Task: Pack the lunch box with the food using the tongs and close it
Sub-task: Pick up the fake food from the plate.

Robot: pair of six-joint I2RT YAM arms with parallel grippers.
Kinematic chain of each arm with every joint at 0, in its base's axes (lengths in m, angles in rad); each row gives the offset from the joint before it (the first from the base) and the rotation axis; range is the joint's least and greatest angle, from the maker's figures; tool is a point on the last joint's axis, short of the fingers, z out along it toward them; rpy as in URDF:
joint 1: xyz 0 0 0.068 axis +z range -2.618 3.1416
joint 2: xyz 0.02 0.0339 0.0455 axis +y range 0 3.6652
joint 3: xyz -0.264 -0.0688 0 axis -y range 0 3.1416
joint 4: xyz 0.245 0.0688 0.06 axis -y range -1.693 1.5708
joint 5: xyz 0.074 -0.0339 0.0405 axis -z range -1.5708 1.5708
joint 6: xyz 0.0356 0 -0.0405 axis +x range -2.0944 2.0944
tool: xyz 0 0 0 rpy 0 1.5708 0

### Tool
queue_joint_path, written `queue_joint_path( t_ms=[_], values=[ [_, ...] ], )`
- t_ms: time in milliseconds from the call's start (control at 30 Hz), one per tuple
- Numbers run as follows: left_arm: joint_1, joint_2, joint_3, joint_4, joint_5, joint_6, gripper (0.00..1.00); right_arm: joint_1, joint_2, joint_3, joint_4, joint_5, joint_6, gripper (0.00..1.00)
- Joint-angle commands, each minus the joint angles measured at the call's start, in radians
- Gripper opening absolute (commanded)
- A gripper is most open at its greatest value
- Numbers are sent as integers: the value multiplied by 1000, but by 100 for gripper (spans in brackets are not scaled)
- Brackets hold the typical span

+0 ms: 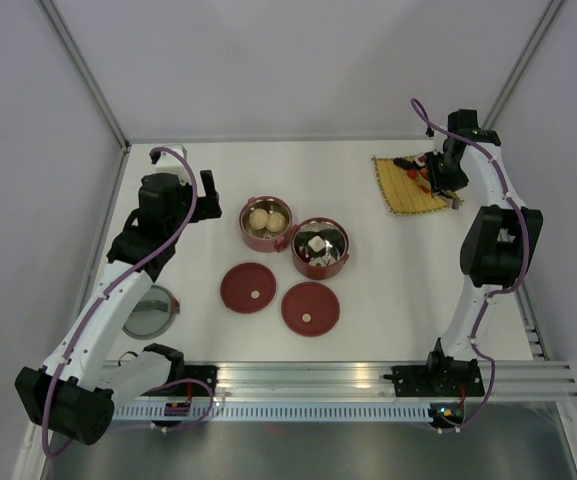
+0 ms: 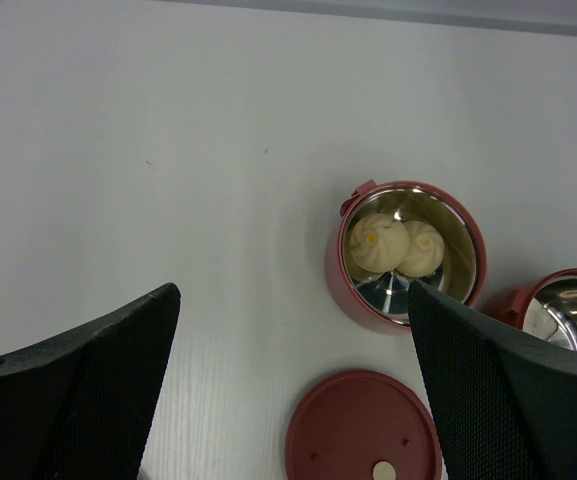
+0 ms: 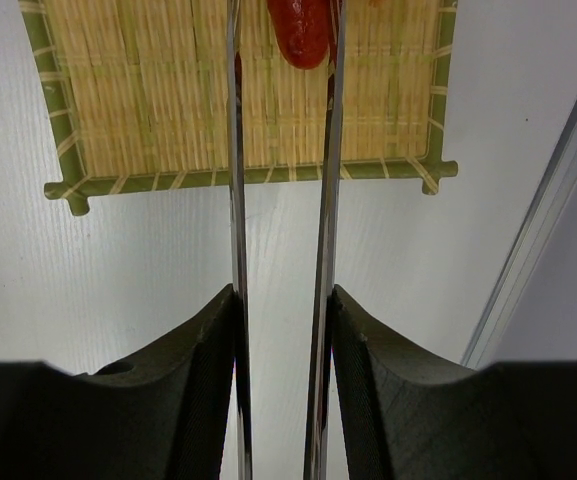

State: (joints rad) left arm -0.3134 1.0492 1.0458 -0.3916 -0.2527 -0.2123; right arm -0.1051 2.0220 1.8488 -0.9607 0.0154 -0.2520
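White table [image 1: 388, 300]. Ctr: 2 red bowls side by side, L bowl [image 1: 245, 226] and R bowl [image 1: 313, 270]. Nearer the bases, flat: L lid [image 1: 240, 282], R lid [image 1: 303, 300]. Far R: woven mat [image 1: 408, 197]. Near L edge: round steel-looking dish [image 1: 148, 316].

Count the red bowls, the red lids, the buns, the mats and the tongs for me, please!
Red bowls: 2
Red lids: 2
Buns: 2
Mat: 1
Tongs: 1
Total: 8
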Motion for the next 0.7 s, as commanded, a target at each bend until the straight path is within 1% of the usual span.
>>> queue_joint_path(
  t_ms=[0,200,333,500,667],
  values=[
    [4,3,23,14,9,8,100,-5,20,50,-7,-43,-24,46],
    [2,6,23,13,7,10,100,-5,44,70,-30,-52,-30,46],
    [4,9,23,13,7,11,100,-4,35,84,-44,-117,-29,46],
    [4,9,25,13,10,10,100,-1,11,78,-42,-124,-29,46],
    [4,5,23,13,7,13,100,-2,47,79,-44,-104,-18,46]
  ],
)
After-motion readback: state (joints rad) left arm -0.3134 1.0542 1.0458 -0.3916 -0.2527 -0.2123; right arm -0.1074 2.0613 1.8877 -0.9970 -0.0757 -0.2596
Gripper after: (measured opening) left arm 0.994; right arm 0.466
